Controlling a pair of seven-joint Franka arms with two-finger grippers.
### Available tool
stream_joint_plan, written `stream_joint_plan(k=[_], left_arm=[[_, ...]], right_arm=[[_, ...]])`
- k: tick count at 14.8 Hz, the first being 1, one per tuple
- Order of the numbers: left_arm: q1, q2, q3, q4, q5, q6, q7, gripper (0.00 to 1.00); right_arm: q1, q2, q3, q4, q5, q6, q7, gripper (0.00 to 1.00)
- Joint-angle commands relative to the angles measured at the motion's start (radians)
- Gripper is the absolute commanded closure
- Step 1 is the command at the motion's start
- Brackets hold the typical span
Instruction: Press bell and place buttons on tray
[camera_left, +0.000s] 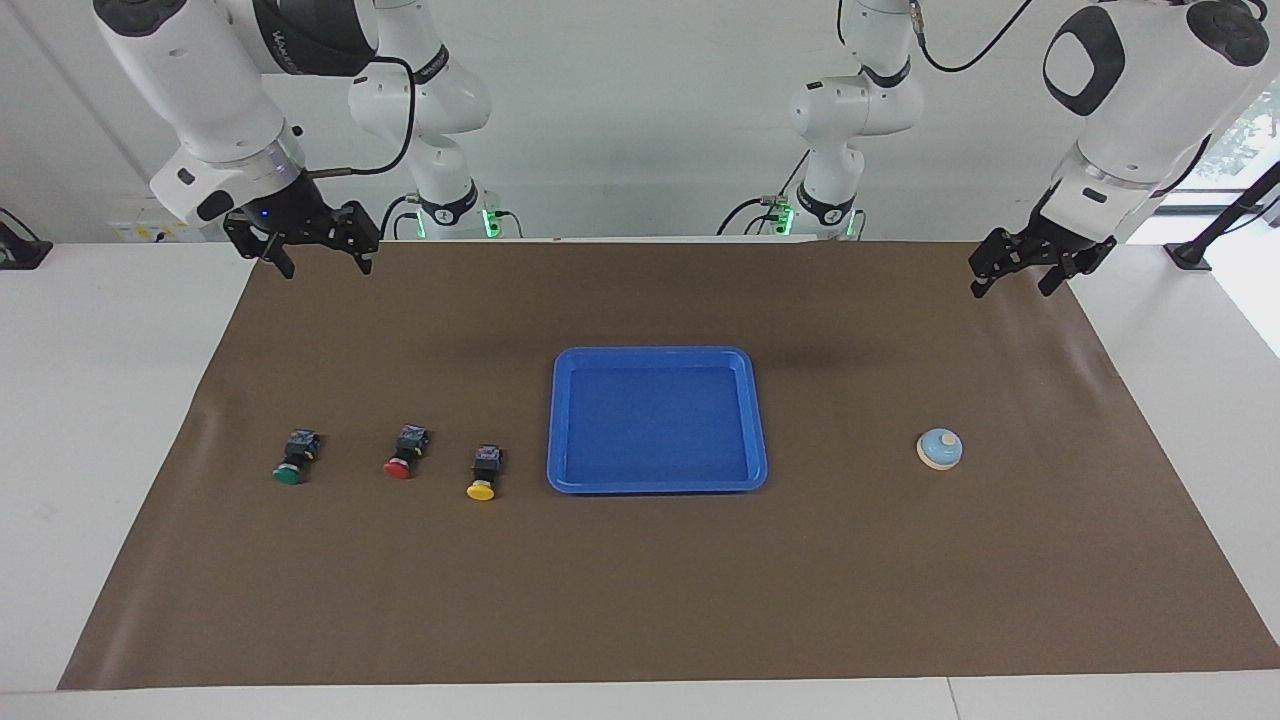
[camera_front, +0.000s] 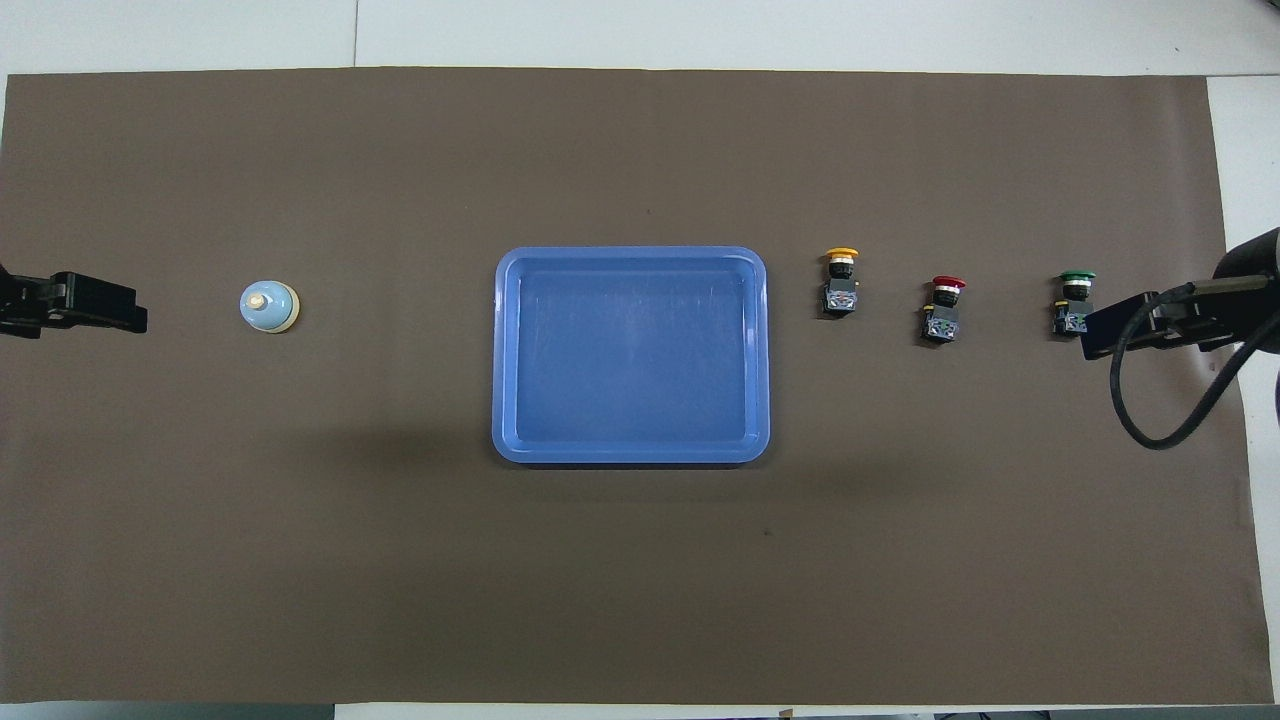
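Facing view | bell (camera_left: 940, 449) on mat, well apart from both jaws

brown mat (camera_left: 640, 600) covering white table (camera_left: 100, 400), black stand (camera_left: 20, 250) at the table's edge

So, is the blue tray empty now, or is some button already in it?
Empty. The tray shows only its bare blue floor; the green button, red button and yellow button all lie on the mat beside it.

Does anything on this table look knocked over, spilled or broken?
Only this: the three buttons lie tipped on their sides on the brown mat, caps pointing away from the robots. The tray and bell sit normally.
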Motion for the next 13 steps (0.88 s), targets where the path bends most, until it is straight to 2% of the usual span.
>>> stream_joint_plan(k=[1, 13], left_arm=[[-0.002, 0.026, 0.002, 0.078, 0.000, -0.092, 0.002, 0.00], [-0.013, 0.020, -0.001, 0.064, -0.002, -0.101, 0.007, 0.00]], right_arm=[[-0.013, -0.019, 0.015, -0.017, -0.006, -0.004, -0.012, 0.00], [-0.006, -0.036, 0.017, -0.019, -0.003, -0.005, -0.012, 0.00]])
